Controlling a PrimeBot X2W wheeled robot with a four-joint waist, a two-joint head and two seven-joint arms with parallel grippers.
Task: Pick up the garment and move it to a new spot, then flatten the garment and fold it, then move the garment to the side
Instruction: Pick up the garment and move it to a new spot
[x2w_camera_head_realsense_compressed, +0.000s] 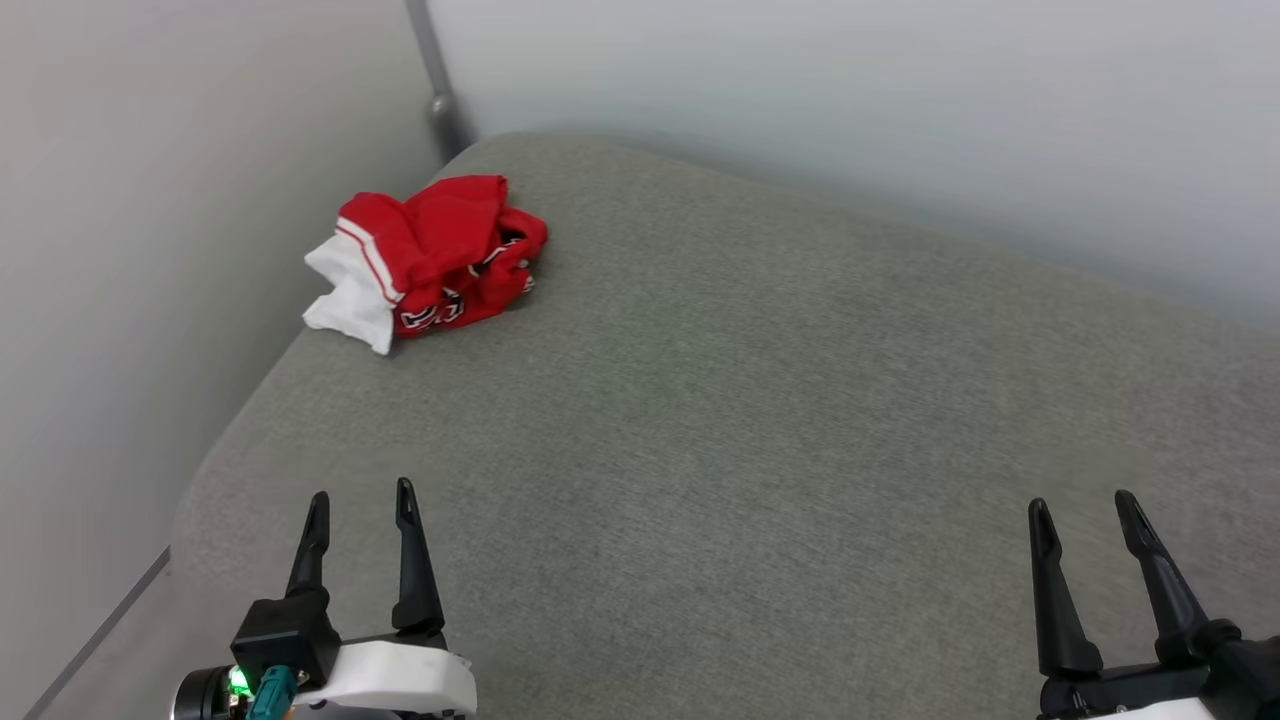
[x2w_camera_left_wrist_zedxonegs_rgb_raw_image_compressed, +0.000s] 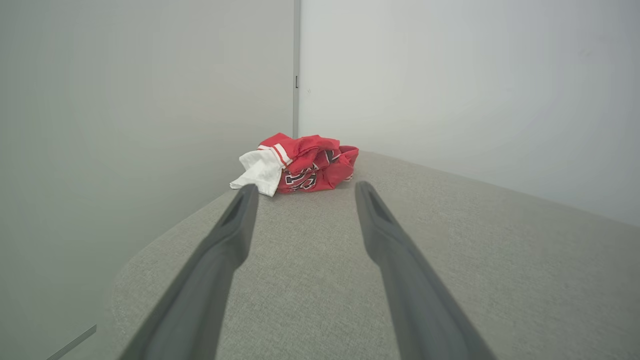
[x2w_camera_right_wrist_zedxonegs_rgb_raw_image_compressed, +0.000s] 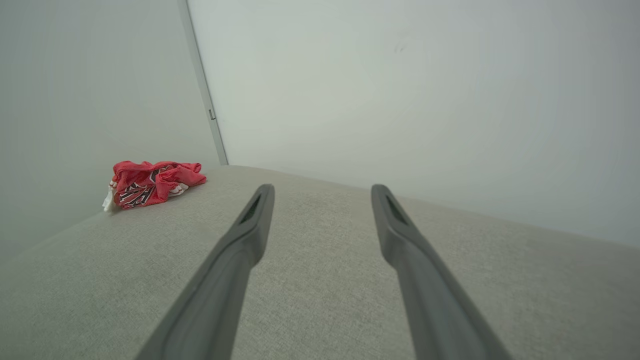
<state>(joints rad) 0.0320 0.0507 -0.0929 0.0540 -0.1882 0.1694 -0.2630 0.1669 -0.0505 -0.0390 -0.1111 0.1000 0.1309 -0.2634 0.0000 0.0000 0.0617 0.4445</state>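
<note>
Where the grey fabric surface (x2w_camera_head_realsense_compressed: 760, 440) nears its far left corner, we find the garment (x2w_camera_head_realsense_compressed: 440, 250) lying crumpled in a heap, its white sleeve toward the left wall (x2w_camera_head_realsense_compressed: 120, 200). We record the left pincer (x2w_camera_head_realsense_compressed: 362, 497) and right pincer (x2w_camera_head_realsense_compressed: 1083, 502) both spread open and empty, over the near edge, well apart from the garment.
</note>
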